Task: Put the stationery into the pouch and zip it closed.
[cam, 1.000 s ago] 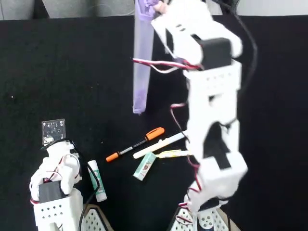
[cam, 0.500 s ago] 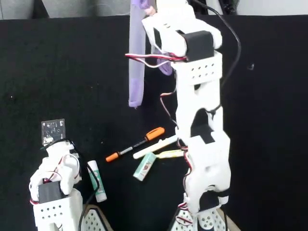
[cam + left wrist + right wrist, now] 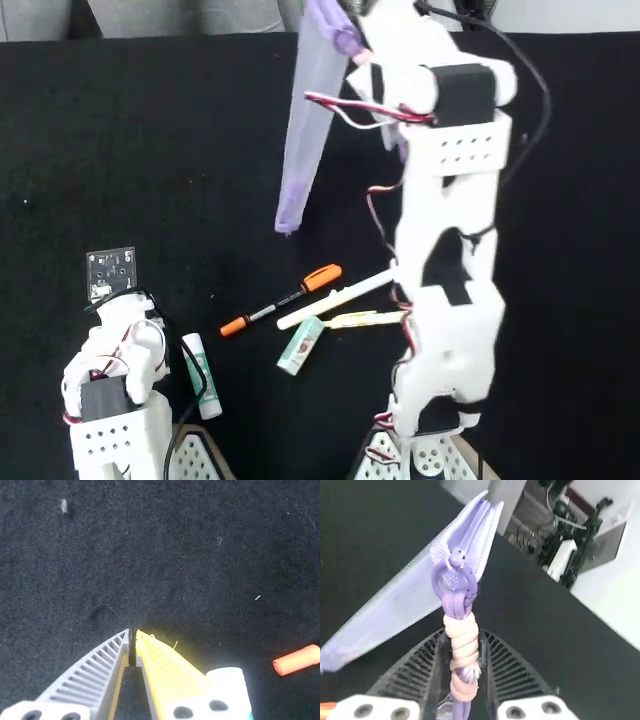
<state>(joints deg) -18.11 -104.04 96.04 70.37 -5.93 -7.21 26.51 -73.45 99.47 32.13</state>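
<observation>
Looking down in the high view, the right arm [image 3: 450, 230] stands raised with the purple pouch [image 3: 308, 130] hanging slantwise from its upper end above the black table [image 3: 120, 150]; whether the pouch's lower end touches the cloth cannot be told. Five items of stationery lie loose on the table: an orange marker [image 3: 282, 298], a cream pen [image 3: 335, 298], a yellow pen [image 3: 360, 320] and a green-and-white box [image 3: 300, 345] clustered near the right arm's base, and a glue stick [image 3: 203, 375] just beside the left arm [image 3: 112, 380], which sits low at the near edge. In the left wrist view, the left gripper [image 3: 132, 642] points at bare cloth with its fingers together and nothing between them; the marker's orange cap [image 3: 297, 660] lies off to one side. In the right wrist view, the right gripper [image 3: 461, 640] is clamped on the knotted cord of the zip pull [image 3: 454, 580], from which the pouch [image 3: 410, 595] dangles. As a judgement, the task is at an early stage: nothing is in the pouch, so all five items are yet to be loaded and the zip drawn closed.
</observation>
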